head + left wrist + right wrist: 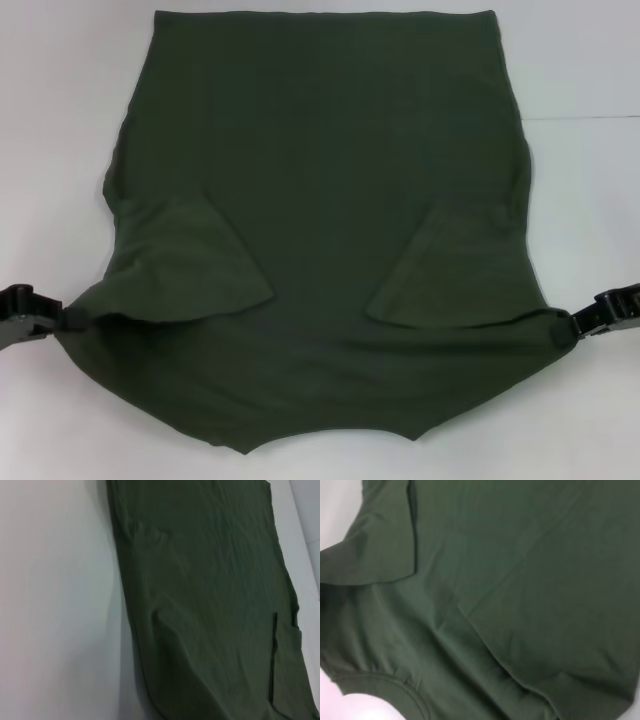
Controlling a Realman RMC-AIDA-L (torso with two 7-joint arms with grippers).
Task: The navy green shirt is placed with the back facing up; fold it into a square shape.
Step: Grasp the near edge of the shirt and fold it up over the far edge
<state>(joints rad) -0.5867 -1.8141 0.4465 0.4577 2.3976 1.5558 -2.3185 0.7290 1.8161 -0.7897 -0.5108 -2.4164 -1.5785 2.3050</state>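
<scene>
The navy green shirt (320, 200) lies spread back-up on the white table (50, 120), hem at the far side and neck edge nearest me. Both short sleeves are folded inward onto the body, the left sleeve (190, 260) and the right sleeve (450, 270). My left gripper (62, 318) pinches the shirt's near left corner, which is drawn out to a point. My right gripper (572, 326) pinches the near right corner the same way. The left wrist view shows the shirt's side edge (210, 605) on the table. The right wrist view shows cloth (520, 580) and the collar seam (395, 685).
Bare white table shows to the left (55, 605) and right (590, 200) of the shirt. A table seam or edge line (580, 118) runs at the far right. No other objects are in view.
</scene>
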